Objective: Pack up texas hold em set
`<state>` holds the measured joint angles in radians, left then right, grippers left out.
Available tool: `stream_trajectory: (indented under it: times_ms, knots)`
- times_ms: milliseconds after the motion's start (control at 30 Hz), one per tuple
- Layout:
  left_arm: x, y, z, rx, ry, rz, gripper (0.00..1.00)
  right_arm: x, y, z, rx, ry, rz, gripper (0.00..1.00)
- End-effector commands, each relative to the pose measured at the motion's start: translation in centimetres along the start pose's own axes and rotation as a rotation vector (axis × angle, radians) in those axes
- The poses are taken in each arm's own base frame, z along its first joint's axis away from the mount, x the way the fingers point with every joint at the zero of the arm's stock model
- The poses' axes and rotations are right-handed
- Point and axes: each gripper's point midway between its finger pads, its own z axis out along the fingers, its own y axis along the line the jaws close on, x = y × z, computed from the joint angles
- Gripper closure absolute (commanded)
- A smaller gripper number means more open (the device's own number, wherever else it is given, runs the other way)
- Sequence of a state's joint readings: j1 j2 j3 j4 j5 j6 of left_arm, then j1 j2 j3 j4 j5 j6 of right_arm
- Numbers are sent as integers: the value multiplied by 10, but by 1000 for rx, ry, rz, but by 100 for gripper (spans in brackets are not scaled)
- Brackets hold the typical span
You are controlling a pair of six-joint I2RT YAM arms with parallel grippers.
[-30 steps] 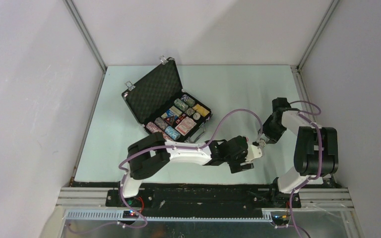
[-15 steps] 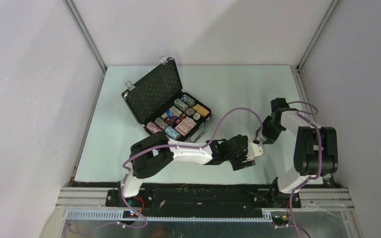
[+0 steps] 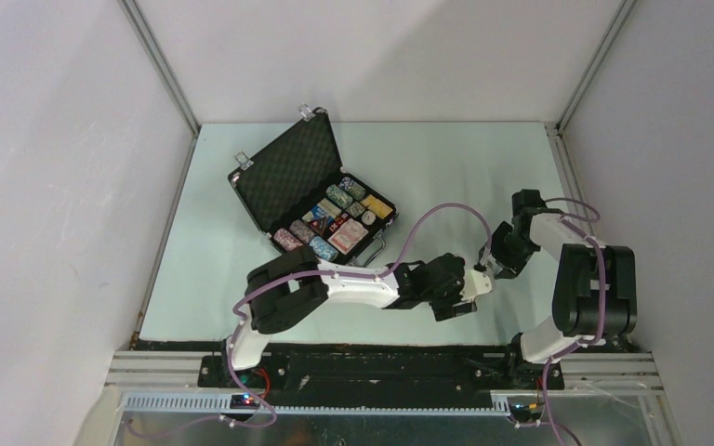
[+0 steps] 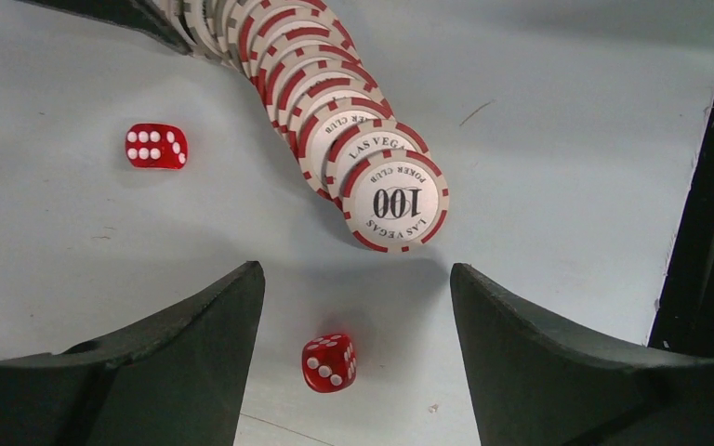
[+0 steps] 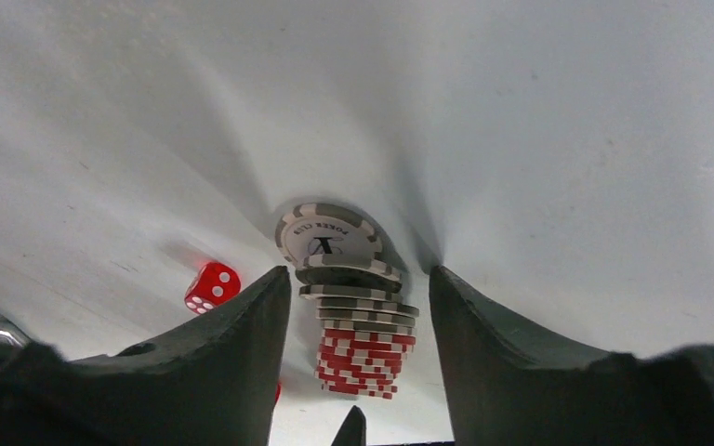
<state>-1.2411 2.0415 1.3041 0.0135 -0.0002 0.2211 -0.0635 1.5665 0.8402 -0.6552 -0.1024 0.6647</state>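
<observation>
Toppled chip row (image 4: 396, 202) lay on the table (image 4: 567, 139), well apart from the open case (image 3: 288, 172). We judged its ends needed square, even pressing: left gripper (image 4: 355, 274) wide and empty, right gripper (image 5: 358, 272) loosely astride. One die (image 4: 328, 362) between the left fingers and a second die (image 4: 156, 146) alongside could obstruct.

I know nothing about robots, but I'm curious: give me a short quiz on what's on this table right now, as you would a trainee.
1. True or false: the case lies open.
2. In the left wrist view, the front chip of the toppled chip row reads: A 25, B 100, C 500?
3. How many red dice show in the left wrist view?

Key: 1 true; 2 B; 3 two.
</observation>
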Motion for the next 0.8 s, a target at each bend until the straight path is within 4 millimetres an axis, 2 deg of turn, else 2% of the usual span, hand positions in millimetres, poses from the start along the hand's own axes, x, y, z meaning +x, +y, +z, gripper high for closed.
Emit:
stream_trajectory:
  times_ms: [0,33,133,467,767]
  knots:
    - [-13,0,3,21,-33,9,20,12,-12,-3,21,29,16,35]
    - [-14,0,3,22,-33,9,21,13,-12,-3,19,31,15,26]
    - [-14,-1,3,23,-37,6,22,13,-14,-6,13,23,17,19]
    - [-15,-1,4,28,-57,-7,27,27,-15,-18,24,30,-6,25]
    - [-15,0,4,29,-70,-19,29,37,-6,-9,14,57,-9,33]
